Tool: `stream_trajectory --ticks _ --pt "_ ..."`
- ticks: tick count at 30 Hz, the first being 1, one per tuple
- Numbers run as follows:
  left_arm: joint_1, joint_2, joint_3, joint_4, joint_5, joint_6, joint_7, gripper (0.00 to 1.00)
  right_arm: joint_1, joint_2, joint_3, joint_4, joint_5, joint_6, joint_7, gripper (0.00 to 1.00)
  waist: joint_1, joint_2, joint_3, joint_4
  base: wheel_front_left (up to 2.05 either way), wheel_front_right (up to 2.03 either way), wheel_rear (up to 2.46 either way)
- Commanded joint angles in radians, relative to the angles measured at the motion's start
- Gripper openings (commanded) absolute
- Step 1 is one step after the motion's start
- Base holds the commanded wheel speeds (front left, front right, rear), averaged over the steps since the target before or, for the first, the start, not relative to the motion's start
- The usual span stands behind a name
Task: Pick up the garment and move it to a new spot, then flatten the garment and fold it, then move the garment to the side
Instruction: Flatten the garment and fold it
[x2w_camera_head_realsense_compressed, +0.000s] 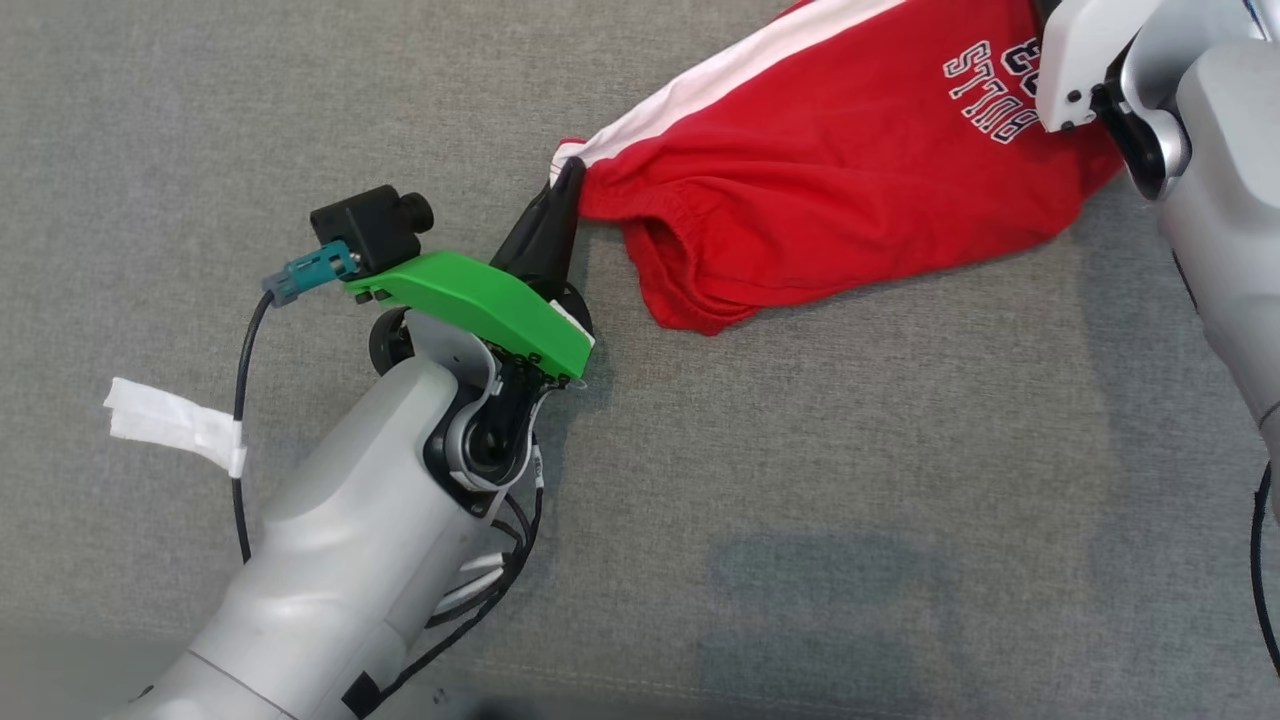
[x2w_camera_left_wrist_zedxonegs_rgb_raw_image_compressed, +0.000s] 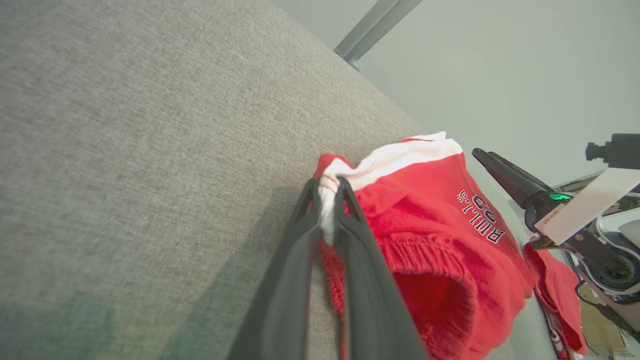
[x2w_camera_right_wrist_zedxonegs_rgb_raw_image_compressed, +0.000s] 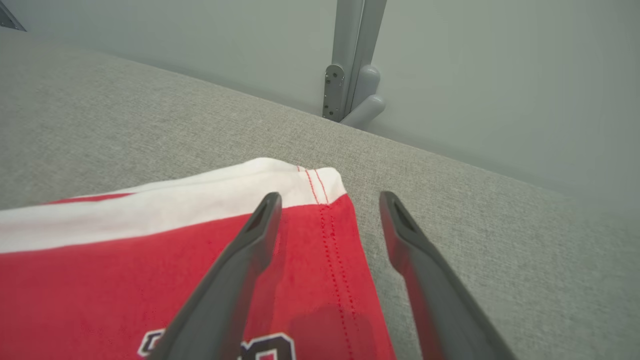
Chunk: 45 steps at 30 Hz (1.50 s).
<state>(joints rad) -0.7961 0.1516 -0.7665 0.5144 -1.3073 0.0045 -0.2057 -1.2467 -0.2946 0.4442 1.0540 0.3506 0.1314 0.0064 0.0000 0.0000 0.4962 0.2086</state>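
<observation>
The garment (x2w_camera_head_realsense_compressed: 850, 170) is a pair of red shorts with a white side stripe and dark lettering, lying stretched out on the grey cloth surface. My left gripper (x2w_camera_head_realsense_compressed: 568, 175) is shut on its white-striped corner by the elastic waistband; in the left wrist view the fingertips (x2w_camera_left_wrist_zedxonegs_rgb_raw_image_compressed: 327, 187) pinch that bunched white edge, with the garment (x2w_camera_left_wrist_zedxonegs_rgb_raw_image_compressed: 435, 225) trailing behind. My right gripper (x2w_camera_right_wrist_zedxonegs_rgb_raw_image_compressed: 330, 200) stands open over the garment's (x2w_camera_right_wrist_zedxonegs_rgb_raw_image_compressed: 150, 260) stitched hem corner. One finger is above the red cloth and the other above bare surface, with nothing between them. The right arm's wrist (x2w_camera_head_realsense_compressed: 1090, 70) is at the garment's far end.
The grey cloth surface (x2w_camera_head_realsense_compressed: 800, 480) stretches wide in front of the garment. A white tape tag (x2w_camera_head_realsense_compressed: 170, 425) hangs on the left arm's cable. A grey metal post (x2w_camera_right_wrist_zedxonegs_rgb_raw_image_compressed: 350, 60) stands against the pale wall beyond the surface's far edge.
</observation>
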Motion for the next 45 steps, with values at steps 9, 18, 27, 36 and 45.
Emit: stream_trajectory --ticks 9,18,27,36,45 --pt "-0.030 -0.018 -0.025 -0.044 0.032 -0.013 -0.005 0.00 -0.116 -0.043 0.075 0.134 0.020 -0.002 0.015 0.94 0.0000 0.0000 0.090 0.098 0.00 0.00 0.00" --pt "-0.033 -0.014 -0.021 -0.040 0.034 -0.020 -0.010 0.00 -0.156 -0.024 0.144 0.161 0.038 -0.002 -0.007 0.00 0.0000 0.0000 0.110 0.096 0.00 0.00 0.00" --pt "-0.050 0.020 0.002 -0.033 0.067 -0.016 -0.035 0.00 -0.192 -0.015 0.219 0.153 0.030 -0.002 -0.102 0.00 0.0000 0.0000 0.078 0.058 0.00 0.00 0.00" --pt "-0.103 0.143 0.091 -0.114 0.287 -0.009 -0.061 0.00 -0.196 -0.016 0.180 0.156 0.093 -0.002 -0.251 0.00 0.0000 0.0000 -0.037 -0.010 0.00 0.00 0.00" --pt "0.094 0.250 0.064 -0.302 0.268 -0.004 0.015 0.00 0.055 -0.120 0.191 0.004 0.341 -0.003 -0.177 0.00 0.0000 0.0000 -0.172 -0.091 0.00 0.00 0.00"
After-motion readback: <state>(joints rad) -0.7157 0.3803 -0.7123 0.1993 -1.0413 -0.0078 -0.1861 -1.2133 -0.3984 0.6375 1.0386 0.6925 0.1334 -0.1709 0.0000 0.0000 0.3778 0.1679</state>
